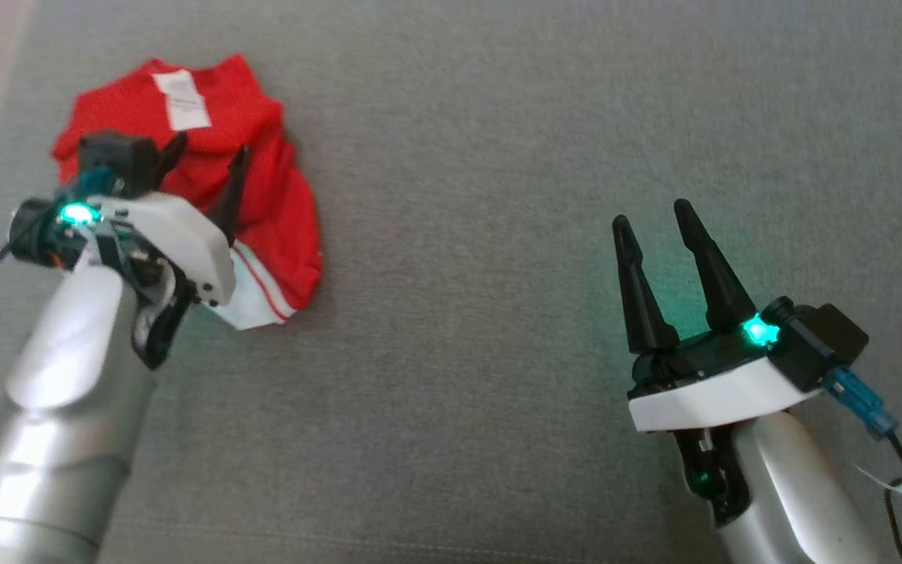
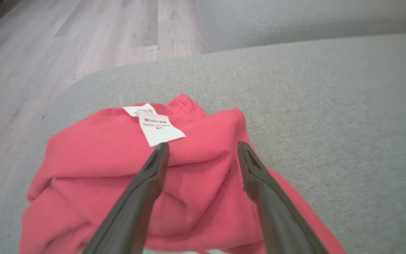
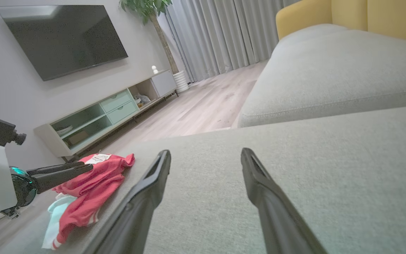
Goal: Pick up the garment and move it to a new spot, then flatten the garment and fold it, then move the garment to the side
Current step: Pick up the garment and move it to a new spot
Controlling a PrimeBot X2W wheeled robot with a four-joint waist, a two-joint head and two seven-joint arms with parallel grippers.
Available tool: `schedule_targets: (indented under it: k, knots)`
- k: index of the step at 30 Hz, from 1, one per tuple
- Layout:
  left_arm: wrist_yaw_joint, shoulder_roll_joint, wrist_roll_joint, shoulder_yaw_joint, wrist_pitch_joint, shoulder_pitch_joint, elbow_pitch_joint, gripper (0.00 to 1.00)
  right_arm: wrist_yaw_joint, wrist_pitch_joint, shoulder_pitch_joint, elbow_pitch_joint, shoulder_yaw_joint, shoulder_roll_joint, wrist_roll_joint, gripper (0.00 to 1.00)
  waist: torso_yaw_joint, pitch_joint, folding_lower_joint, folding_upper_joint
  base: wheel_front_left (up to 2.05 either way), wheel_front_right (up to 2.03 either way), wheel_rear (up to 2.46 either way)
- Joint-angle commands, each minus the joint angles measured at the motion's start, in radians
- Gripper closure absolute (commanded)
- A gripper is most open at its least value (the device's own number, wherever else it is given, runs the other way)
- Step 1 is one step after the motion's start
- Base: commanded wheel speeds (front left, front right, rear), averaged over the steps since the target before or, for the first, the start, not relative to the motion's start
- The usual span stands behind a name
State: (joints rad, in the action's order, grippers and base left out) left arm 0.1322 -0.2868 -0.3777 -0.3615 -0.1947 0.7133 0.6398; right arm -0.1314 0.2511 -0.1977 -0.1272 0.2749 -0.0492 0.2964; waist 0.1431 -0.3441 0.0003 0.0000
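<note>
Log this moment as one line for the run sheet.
stage: pre-grasp | garment: red, crumpled, on grey cushion | left gripper: open, above garment | right gripper: open, over bare cushion

The left gripper [image 1: 211,145] is seen wide open, its two dark fingers [image 2: 143,190] spread well apart and pointed forward and down. Behind it the left forearm [image 1: 52,407] is angled up toward it, and a green light [image 1: 73,213] is lit on the wrist, just beside the small black camera [image 1: 118,160]. The right gripper [image 1: 652,215] is likewise wide open, its fingers raised and tilted slightly leftward from the white wrist housing [image 1: 717,403]. A blue plug [image 1: 862,399] with a black cable [image 1: 901,462] is attached at that wrist's outer side.
</note>
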Motion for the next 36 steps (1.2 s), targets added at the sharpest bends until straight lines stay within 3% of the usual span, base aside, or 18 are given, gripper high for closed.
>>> schedule_targets:
  k: [1,7,8,9,17,24,31,36]
  knots:
    - [-0.002,-0.056,-0.005,0.027,-0.001,0.035,-0.020,0.00,0.001,0.011,-0.021,0.030,0.024,-0.001,-0.002,0.00,-0.034,-0.040,-0.0003,0.0000,0.00,0.00,0.00]
    - [-0.002,-0.112,-0.096,-0.081,-0.036,0.106,0.076,0.00,0.001,0.011,-0.042,0.025,0.023,-0.001,-0.008,0.00,-0.053,-0.077,-0.0003,0.0000,0.00,0.00,0.00]
    - [-0.002,-0.119,-0.128,-0.102,-0.026,0.119,0.092,0.96,0.001,0.011,-0.044,0.023,0.016,-0.001,-0.009,0.00,-0.056,-0.080,-0.0003,0.0000,0.00,0.00,0.00]
    - [-0.002,-0.120,-0.146,-0.113,-0.017,0.123,0.096,1.00,0.001,0.011,-0.045,0.022,0.013,-0.001,-0.009,0.00,-0.058,-0.079,-0.0003,0.0000,0.00,0.00,0.00]
    - [-0.002,-0.133,-0.207,-0.141,0.206,0.157,0.075,1.00,0.001,0.011,-0.037,-0.004,0.013,-0.001,0.004,0.00,-0.065,-0.010,-0.0003,0.0000,0.00,0.00,0.00]
    - [-0.014,-0.089,-0.245,-0.117,0.337,0.139,-0.006,1.00,0.001,0.011,-0.010,-0.031,0.033,-0.001,0.035,0.00,-0.089,0.108,-0.0003,0.0000,0.00,0.00,0.00]
    - [-0.069,0.018,-0.262,-0.150,0.345,0.075,-0.183,1.00,0.001,0.011,0.010,-0.030,0.025,-0.001,0.094,0.00,-0.151,0.180,-0.0003,0.0000,0.00,0.00,0.00]
    - [-0.109,0.109,-0.241,-0.216,0.326,0.052,-0.276,1.00,0.001,0.011,0.002,-0.021,0.035,-0.001,0.107,0.00,-0.227,0.173,-0.0003,0.0000,0.00,0.00,0.00]
